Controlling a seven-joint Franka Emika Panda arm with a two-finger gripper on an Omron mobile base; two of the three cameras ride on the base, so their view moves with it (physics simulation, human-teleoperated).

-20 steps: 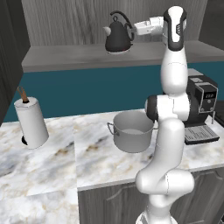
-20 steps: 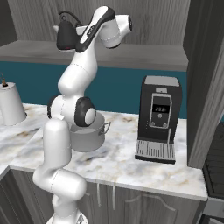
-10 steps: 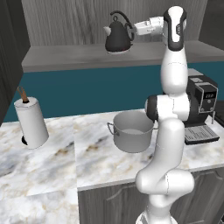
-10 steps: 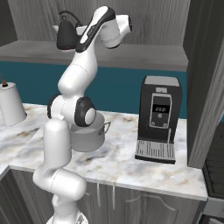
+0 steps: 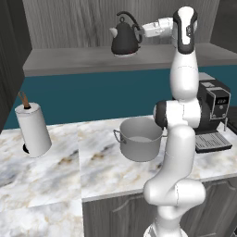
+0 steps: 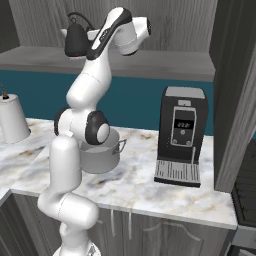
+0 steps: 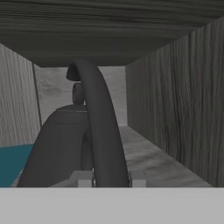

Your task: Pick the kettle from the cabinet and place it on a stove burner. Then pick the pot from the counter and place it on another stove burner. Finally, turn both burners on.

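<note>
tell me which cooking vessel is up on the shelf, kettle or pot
The kettle, dark with a looped handle, sits on the cabinet shelf; the grey pot sits below on the marble counter.

No text, brand or number can be read. The coffee machine (image 6: 183,134) has a small display, too blurred to read.

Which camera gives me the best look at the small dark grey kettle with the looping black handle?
The left base view: the whole dark grey kettle shows on the cabinet shelf, spout, handle and body clear. In the hand view its handle rises between the gripper fingertips, hiding the shape. In the right base view the arm partly covers it.
</note>
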